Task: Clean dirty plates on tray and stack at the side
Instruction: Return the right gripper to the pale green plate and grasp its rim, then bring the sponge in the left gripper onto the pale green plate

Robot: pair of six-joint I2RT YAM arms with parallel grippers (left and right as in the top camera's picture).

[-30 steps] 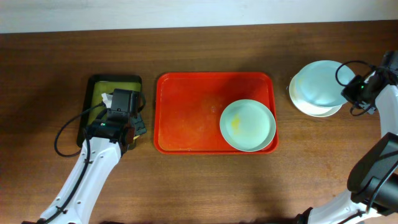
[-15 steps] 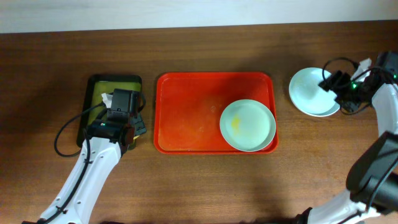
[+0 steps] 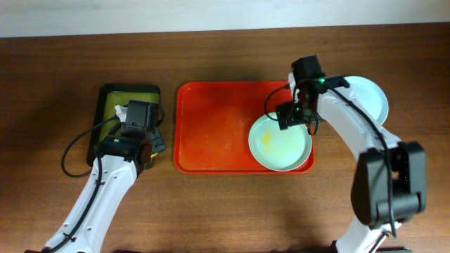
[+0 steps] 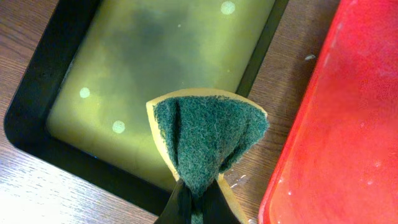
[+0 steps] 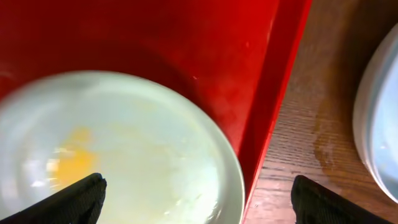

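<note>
On the right half of the red tray (image 3: 211, 133) lies a pale green plate (image 3: 280, 144) with a yellow smear. My right gripper (image 3: 295, 116) hovers open over that plate's far right part. In the right wrist view its fingertips (image 5: 81, 199) flank the plate (image 5: 124, 155) and the tray's rim (image 5: 273, 124), with nothing gripped. Other plates are stacked (image 3: 369, 95) on the table right of the tray. My left gripper (image 3: 156, 144) is shut on a folded green-and-yellow sponge (image 4: 208, 140) at the near right corner of the dark tray (image 3: 130, 90).
The dark tray (image 4: 37, 93) with an olive-green inside sits left of the red tray (image 4: 336, 124), with a strip of wood between them. In the right wrist view the plate stack (image 5: 379, 118) shows at the right edge. A black cable loops beside my left arm.
My right gripper let a plate go onto the stack at the right, opened, and swung left over the plate on the tray. The left arm has not moved.
</note>
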